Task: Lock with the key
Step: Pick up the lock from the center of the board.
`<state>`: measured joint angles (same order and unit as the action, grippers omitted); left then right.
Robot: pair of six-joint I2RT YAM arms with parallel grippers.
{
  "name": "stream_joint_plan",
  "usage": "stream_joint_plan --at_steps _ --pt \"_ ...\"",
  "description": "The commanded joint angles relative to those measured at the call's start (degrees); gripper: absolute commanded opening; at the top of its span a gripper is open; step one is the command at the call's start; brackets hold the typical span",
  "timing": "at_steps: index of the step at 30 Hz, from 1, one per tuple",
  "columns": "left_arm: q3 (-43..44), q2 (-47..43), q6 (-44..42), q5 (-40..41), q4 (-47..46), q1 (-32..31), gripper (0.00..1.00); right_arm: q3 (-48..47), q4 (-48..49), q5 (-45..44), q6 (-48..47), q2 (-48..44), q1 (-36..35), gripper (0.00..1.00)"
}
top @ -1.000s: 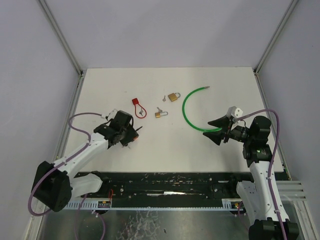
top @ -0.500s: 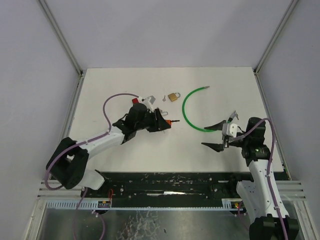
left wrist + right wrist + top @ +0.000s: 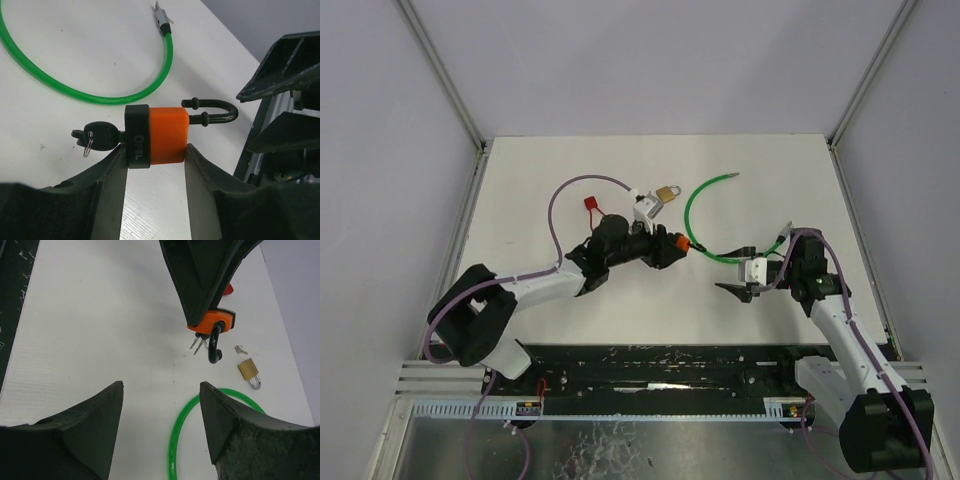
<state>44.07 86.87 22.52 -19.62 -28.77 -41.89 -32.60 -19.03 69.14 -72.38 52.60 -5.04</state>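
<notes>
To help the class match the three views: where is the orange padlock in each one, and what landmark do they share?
Top external: padlock near the centre, at the left edge of the green cable.
Left wrist: padlock in the middle, clamped between the left fingers.
Right wrist: padlock at upper right, shackle pointing down in the picture.
Shared landmark: the green cable, upper left in the left wrist view, bottom centre in the right wrist view.

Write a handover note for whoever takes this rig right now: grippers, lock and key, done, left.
Left gripper: shut on the orange padlock, pinching its body.
Right gripper: open, empty, near the green cable.
The key sits in the padlock's keyhole; the shackle looks open.
Done: padlock gripped, key inserted.
Left: probably press the shackle home and turn the key.
</notes>
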Motion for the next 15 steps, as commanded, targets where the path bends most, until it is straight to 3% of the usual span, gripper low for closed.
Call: stream_joint_plan --at_steps 1,6,15 --pt "-2.83 -0.93 -7.94 6.79 -11.32 -4.38 0.0 4.84 12.31 -3.28 6.82 -4.33 -0.82 0.69" --pt "-6.53 -2.67 -12.23 13.45 -14.57 -8.98 0.0 6.78 14.68 -3.95 7.35 -5.46 -1.28 0.67" --pt "-3.83 -0.2 -13.73 20.04 -11.83 -12.04 0.0 10.34 18.76 -3.38 10.48 -6.93 -2.98 0.57"
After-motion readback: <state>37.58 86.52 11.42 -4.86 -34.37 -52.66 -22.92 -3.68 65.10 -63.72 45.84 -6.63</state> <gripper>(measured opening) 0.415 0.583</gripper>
